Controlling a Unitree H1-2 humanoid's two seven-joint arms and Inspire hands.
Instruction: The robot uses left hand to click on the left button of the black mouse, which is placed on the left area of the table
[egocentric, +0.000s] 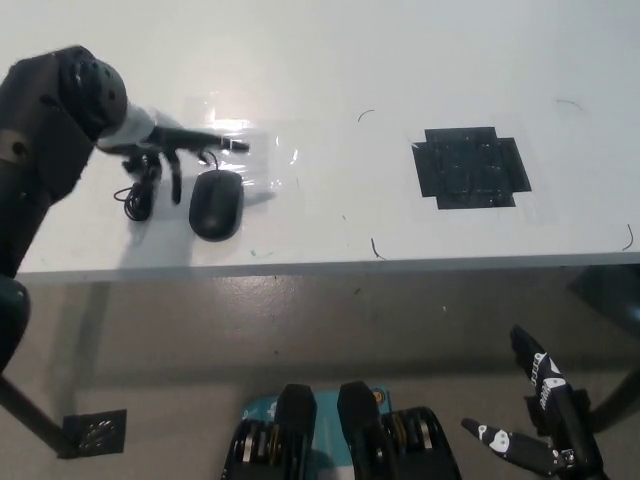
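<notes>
The black mouse (216, 203) lies on the left part of the white table (320, 60), its cord coiled to its left. My left hand (168, 150) hovers just beyond the mouse's far end, one finger stretched out to the right over the far edge and the others hanging down at the mouse's left side. It holds nothing. The finger does not touch the mouse. My right hand (540, 420) rests low at the bottom right, below the table edge, fingers spread.
A black tape patch (470, 167) is stuck to the table's right half. A clear taped film (265, 155) lies under and beside the mouse. The table's front edge (320, 266) runs across the picture's middle, with floor below it.
</notes>
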